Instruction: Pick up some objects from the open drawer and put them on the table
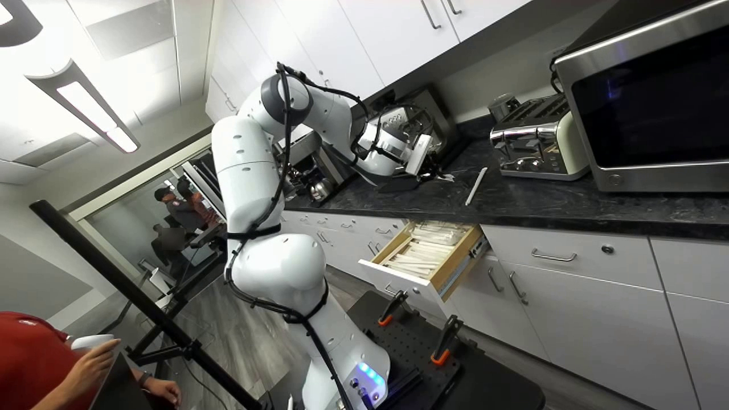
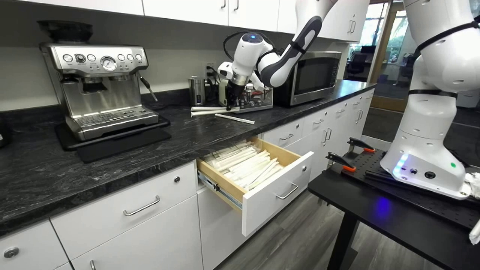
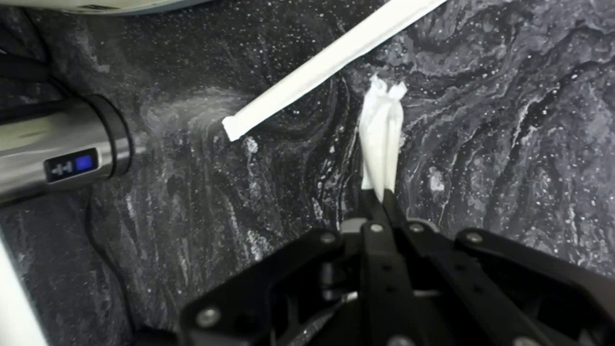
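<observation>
The open drawer point(image 2: 272, 202) holds a heap of long white paper-wrapped sticks point(image 2: 253, 167); the drawer also shows in an exterior view point(image 1: 458, 259). My gripper point(image 3: 379, 199) is shut on two wrapped sticks point(image 3: 381, 129). The held sticks point(image 2: 210, 110) lie roughly level, close above or touching the dark countertop table point(image 2: 183, 137); I cannot tell which. One loose wrapped stick point(image 2: 235, 119) lies on the table, nearer the front edge than the gripper point(image 2: 231, 106). It also shows in the wrist view point(image 3: 331, 60) and in an exterior view point(image 1: 476, 187).
A toaster point(image 1: 538, 139) and microwave point(image 1: 655, 108) stand on the counter near the gripper. A steel cylinder point(image 2: 197, 91) is by the wall, also at left in the wrist view. An espresso machine point(image 2: 105, 86) stands farther along. White upper cabinets point(image 2: 187, 13) hang above.
</observation>
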You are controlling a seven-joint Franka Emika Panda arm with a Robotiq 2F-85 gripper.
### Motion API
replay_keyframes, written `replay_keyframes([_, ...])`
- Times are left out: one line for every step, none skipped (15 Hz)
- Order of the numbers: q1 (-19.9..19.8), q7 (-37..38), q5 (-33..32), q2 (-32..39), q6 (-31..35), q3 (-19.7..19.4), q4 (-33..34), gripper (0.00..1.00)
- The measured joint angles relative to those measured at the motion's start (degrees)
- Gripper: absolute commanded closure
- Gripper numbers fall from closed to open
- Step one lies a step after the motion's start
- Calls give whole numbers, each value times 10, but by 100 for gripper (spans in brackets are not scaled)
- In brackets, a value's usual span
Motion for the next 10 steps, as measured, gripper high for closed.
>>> replay_keyframes([-15,-10,10,16,-14,19,11,72])
replay_keyframes([-28,-20,19,31,-27,36,22,66])
replay_keyframes([-38,-27,25,42,-38,48,32,58])
replay_keyframes([-46,-34,31,52,-44,57,40,51])
replay_keyframes([-51,-37,32,59,-48,62,48,42])
replay_keyframes([-54,-41,32,63,-49,65,55,35])
replay_keyframes([-56,-41,32,66,-49,66,60,27])
replay_keyframes([-58,-41,32,66,-49,66,64,20])
replay_keyframes([-60,-41,32,66,-49,67,67,12])
replay_keyframes([-60,-41,32,65,-49,67,70,5])
